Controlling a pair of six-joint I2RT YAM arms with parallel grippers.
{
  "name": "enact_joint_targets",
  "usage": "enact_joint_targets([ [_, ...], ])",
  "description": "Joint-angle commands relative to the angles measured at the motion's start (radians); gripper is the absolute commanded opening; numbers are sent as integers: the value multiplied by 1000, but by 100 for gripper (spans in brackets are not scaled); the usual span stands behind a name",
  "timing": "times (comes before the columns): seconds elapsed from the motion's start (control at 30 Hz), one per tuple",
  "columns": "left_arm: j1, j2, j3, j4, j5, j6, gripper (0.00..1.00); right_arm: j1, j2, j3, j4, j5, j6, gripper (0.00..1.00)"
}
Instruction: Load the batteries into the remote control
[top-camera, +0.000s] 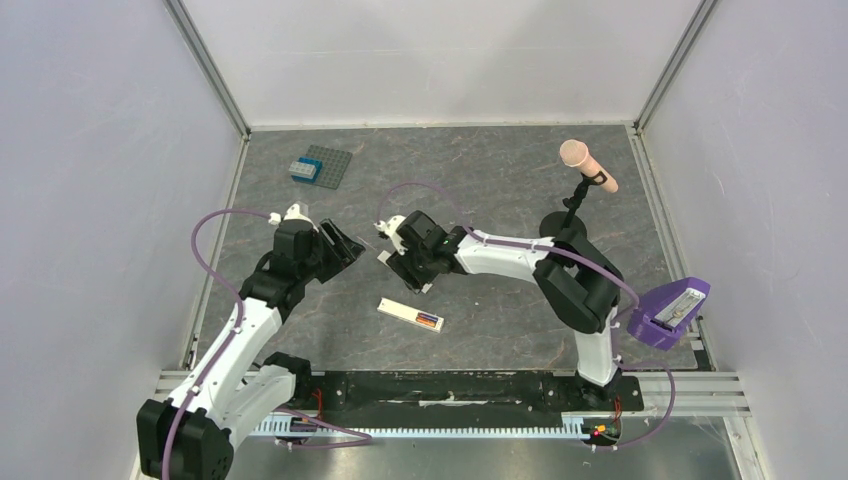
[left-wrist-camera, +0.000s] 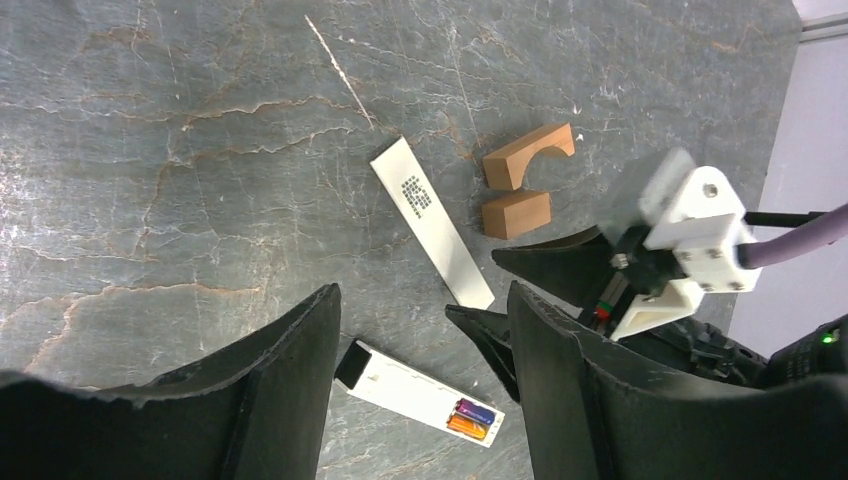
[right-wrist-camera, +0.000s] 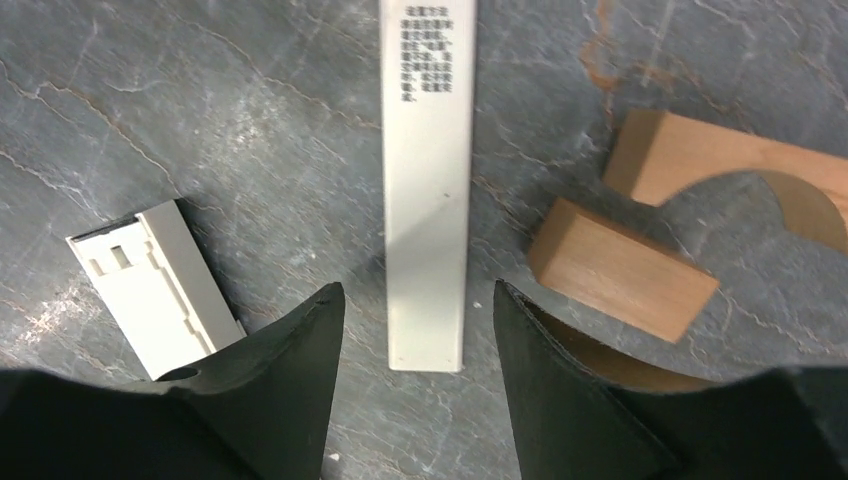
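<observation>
Here's the remote control (top-camera: 404, 311), flat on the tabletop (top-camera: 500, 190) toward the near edge, about midway between the side edges and lying at a slight angle. Look at its right-hand end: the batteries (left-wrist-camera: 472, 418) are both seated in the recess, dark blue and orange-red, side by side and touching.

The left gripper (left-wrist-camera: 422, 295) hangs over the tabletop, jaws spread wide with nothing between them. Its wrist camera shows the remote down between its fingers, untouched.

Over to the right gripper (right-wrist-camera: 418, 290), and its jaws are apart as well. One finger sits on either side of a long white cover strip (right-wrist-camera: 427, 200), which lies flat just beyond the remote, toward the far edge. Grey tabletop shows on each side of the strip, so there's no grip on it. It carries a block of small print near one end.

Just beside the strip sit a rectangular wooden block (right-wrist-camera: 620, 285) and an arched wooden block (right-wrist-camera: 700, 160), near each other but apart.

In the far-left corner is a grey studded plate (top-camera: 332, 163) with a blue brick (top-camera: 304, 170) on it. Toward the far-right corner, a pink microphone-shaped object (top-camera: 588, 163) stands on a black stand. At the right edge there's a purple holder (top-camera: 650, 330).
</observation>
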Motion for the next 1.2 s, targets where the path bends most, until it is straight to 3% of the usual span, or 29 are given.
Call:
enact_joint_targets([
  [0.0,8,4,7,43,-34,-11,67,33,60,107,-115,23,-68,56],
  [0.17,11,7,6,43,-46,-8,67,37,115,158,-205,47,-55,48],
  [0.4,16,10,5,43,-46,-4,67,37,192,227,-315,41,-21,50],
  [0.5,17,11,3,43,-46,-2,67,36,217,241,-339,52,-6,43],
  [0.63,20,13,-3,44,-47,-2,67,36,212,228,-324,88,14,30],
  [0.93,20,20,-78,103,-5,-37,67,36,106,161,-209,155,31,27],
  [1.17,20,46,-190,291,109,-38,72,36,20,111,-145,165,39,29],
])
